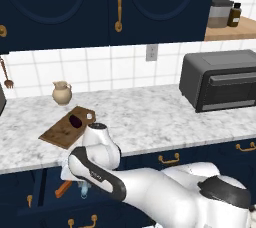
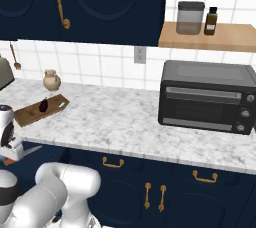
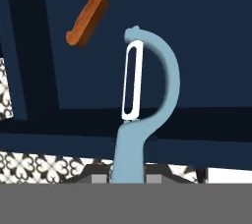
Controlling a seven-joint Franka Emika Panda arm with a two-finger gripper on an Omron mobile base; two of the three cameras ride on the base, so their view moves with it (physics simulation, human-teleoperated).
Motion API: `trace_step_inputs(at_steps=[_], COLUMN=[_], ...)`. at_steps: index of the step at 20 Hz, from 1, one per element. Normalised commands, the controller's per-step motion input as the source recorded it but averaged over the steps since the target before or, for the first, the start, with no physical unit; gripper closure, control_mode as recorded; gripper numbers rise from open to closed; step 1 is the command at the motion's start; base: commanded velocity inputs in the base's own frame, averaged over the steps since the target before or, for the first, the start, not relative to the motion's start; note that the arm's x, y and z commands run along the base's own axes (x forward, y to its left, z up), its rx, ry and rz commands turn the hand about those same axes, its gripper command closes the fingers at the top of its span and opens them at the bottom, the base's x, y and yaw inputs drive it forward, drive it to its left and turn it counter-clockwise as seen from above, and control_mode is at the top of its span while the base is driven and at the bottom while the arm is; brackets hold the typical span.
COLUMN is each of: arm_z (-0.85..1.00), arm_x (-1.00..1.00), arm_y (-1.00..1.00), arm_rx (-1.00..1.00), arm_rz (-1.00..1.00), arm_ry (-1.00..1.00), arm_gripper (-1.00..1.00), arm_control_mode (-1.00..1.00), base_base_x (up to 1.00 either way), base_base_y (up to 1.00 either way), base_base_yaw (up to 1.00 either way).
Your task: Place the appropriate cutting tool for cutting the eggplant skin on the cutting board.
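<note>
Navy kitchen cabinets with brass handles frame a white-speckled marble worktop [image 1: 150, 117] backed by white tiles. On a wooden wall shelf [image 2: 220, 37] stand a grey lidded canister [image 2: 190, 18] and a small dark brown bottle [image 2: 211, 21]; what either holds cannot be made out. A small beige ceramic jug [image 1: 62, 92] stands near the tiles, and its inside is hidden. A dark grey toaster oven [image 1: 220, 79] sits at the right end with its door closed.

Toward the left of the worktop lies a flat rectangular brown wooden cutting board [image 1: 60, 131] with darker mottled grain and a pale spot near one corner. A small, nearly black oval eggplant [image 1: 75, 120] rests on it.

The white robot arm reaches down in front of the cabinet fronts, below the worktop edge. Its pincer [image 3: 127, 179] is clamped on the lower handle of a slim light-blue peeler [image 3: 142, 115], which points away from the hand. The peeler has a curved looped head holding a pale, narrow slotted blade. Just beyond its tip is an orange-handled knife with a grey blade [image 3: 91, 12], apart from the peeler, inside an open dark blue drawer.
</note>
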Motion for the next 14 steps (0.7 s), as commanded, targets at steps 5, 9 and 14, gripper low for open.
trace_step_inputs(at_steps=[5, 9, 14], arm_z=[0.48, 0.49, 0.40], arm_x=[0.09, 0.11, 0.09], arm_y=[0.00, 0.00, 0.00], arm_rx=[0.12, 0.01, -0.01], arm_rz=[0.00, 0.00, 0.00], arm_ry=[0.00, 0.00, 0.00], arm_gripper=[1.00, 1.00, 1.00], arm_control_mode=[-1.00, -1.00, -1.00], base_base_x=[0.00, 0.00, 0.00], base_base_y=[0.00, 0.00, 0.00], base_base_yaw=[0.00, 0.00, 0.00])
